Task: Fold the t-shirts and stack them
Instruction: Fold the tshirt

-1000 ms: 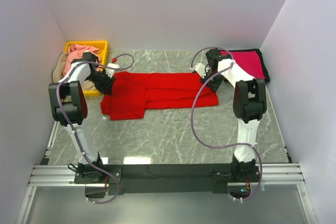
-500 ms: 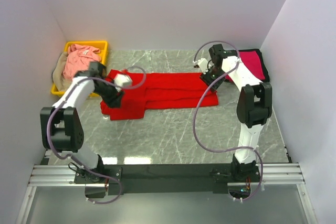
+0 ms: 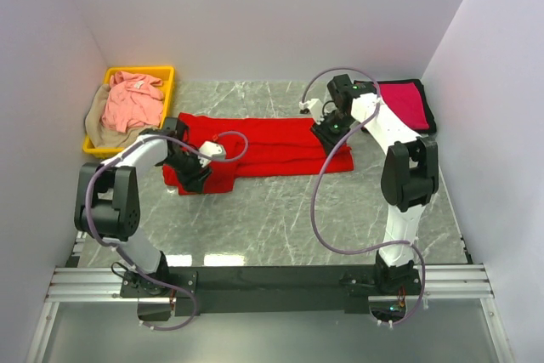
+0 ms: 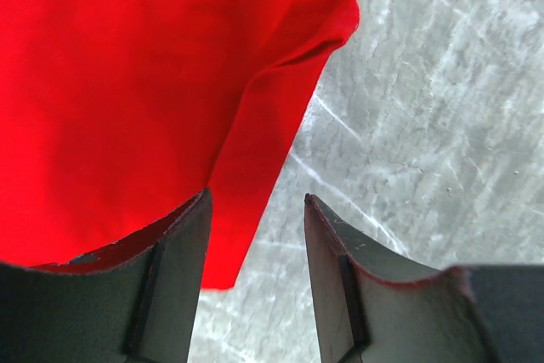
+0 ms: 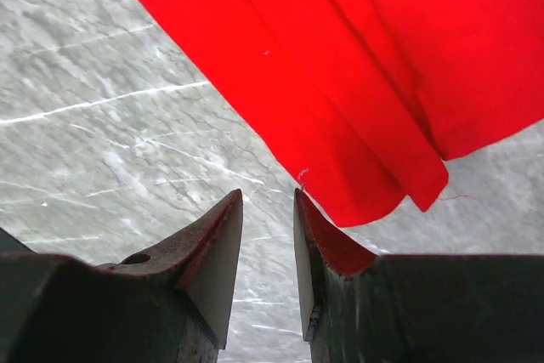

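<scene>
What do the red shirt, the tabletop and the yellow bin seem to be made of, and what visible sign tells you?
Red shirt: soft matte cloth; it creases and lies in folded layers.
Tabletop: grey marble-look surface with white veins and a slight sheen; real stone or a print, cannot tell.
Bin: probably plastic; rigid, straight rim in uniform bright yellow.

No text, label or number is readable.

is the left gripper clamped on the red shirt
No: the left gripper stands with jaws apart over the edge of the red t-shirt, bare table showing between them, no cloth pinched.
</scene>
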Robot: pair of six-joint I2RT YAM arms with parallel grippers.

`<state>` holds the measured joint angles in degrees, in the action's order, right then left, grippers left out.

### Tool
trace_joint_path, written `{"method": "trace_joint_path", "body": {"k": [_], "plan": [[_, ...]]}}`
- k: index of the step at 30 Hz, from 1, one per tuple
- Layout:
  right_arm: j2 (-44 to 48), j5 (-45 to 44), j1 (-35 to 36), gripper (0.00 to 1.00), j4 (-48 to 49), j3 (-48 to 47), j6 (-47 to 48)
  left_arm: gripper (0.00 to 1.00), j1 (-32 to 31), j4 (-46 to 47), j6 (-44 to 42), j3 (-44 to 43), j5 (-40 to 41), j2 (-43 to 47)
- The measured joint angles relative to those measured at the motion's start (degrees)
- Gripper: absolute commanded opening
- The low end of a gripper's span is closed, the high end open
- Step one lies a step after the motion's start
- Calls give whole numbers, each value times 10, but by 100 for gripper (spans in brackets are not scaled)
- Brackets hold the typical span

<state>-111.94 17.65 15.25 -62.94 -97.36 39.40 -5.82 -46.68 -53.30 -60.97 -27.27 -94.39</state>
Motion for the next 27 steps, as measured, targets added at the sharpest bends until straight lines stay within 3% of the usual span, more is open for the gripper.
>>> {"method": "trace_joint_path", "body": {"k": [7,13,14,19,27], "plan": [[0,12,10,36,0,-2,-10,48,-7,33,0,31,22,-20],[0,11,9,36,7,5,-13,14,-20,52,-3,30,34,-26],[0,10,9,36,8,8,-13,1,-22,53,-6,30,35,-26],[0,8,-8,35,9,14,-13,1,-24,7,-10,5,31,-26],[-2,2,-39,35,8,14,-12,1,-15,-88,-10,-232,14,-43]]}}
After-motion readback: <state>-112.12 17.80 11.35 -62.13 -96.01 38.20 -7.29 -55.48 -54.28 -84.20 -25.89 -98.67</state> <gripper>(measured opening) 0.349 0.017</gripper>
